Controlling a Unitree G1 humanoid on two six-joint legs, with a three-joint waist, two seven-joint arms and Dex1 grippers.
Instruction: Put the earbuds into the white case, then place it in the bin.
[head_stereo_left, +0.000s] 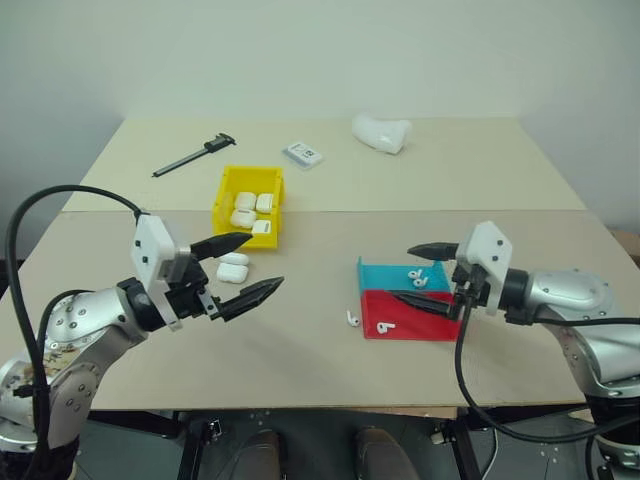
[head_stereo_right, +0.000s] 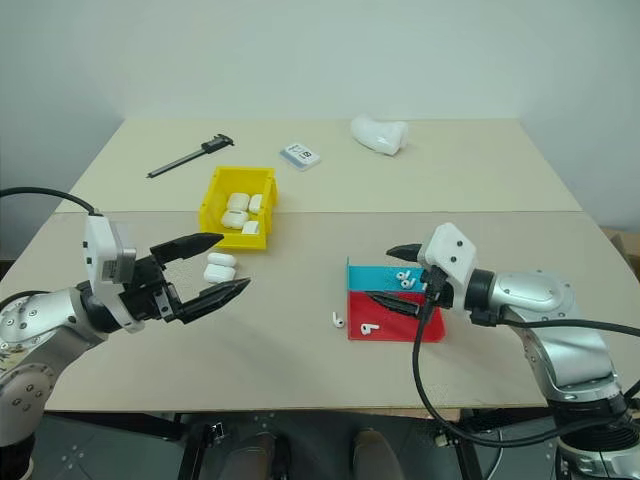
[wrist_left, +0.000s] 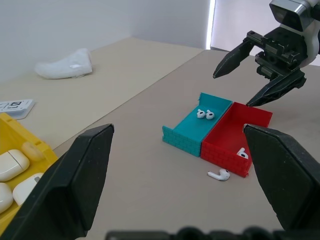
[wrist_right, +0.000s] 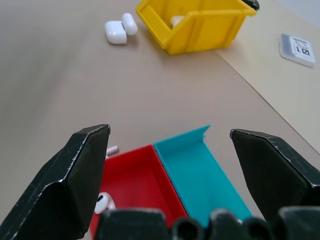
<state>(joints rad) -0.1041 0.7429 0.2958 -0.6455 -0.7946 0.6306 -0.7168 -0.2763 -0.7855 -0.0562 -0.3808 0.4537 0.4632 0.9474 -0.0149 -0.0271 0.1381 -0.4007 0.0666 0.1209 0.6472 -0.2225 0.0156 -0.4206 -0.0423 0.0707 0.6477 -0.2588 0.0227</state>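
Pale walls back a beige desk made of two tops pushed together, and from my seat I have both arms hovering above its near half with nothing held. My left gripper (head_stereo_left: 243, 267) has its fingers spread wide, empty, over the desk left of centre; my right gripper (head_stereo_left: 425, 275) is likewise spread and empty, hanging over the trays toward the near-right edge. The white case (head_stereo_left: 233, 267) I want sits open on the desk just in front of the yellow bin (head_stereo_left: 248, 205), which stands left of centre and already holds what I count as four other cases. I count four earbuds: two in the teal tray (head_stereo_left: 380, 274), one in the red tray (head_stereo_left: 430, 322) that touches the teal one on its near side, and one loose earbud (head_stereo_left: 352, 319) on the desk just beside the red tray's left wall. Farther back lie a black caliper (head_stereo_left: 193, 156), a flat labelled packet (head_stereo_left: 303, 154) and a lumpy white object (head_stereo_left: 381, 133), one each. My worry is the buds: they are tiny and glossy, so I judge a pinch slightly off centre could squirt one out, or the fingertips could catch a tray wall and shove the trays. The open case is light, too, and could skid or snap closed if I nudge it.
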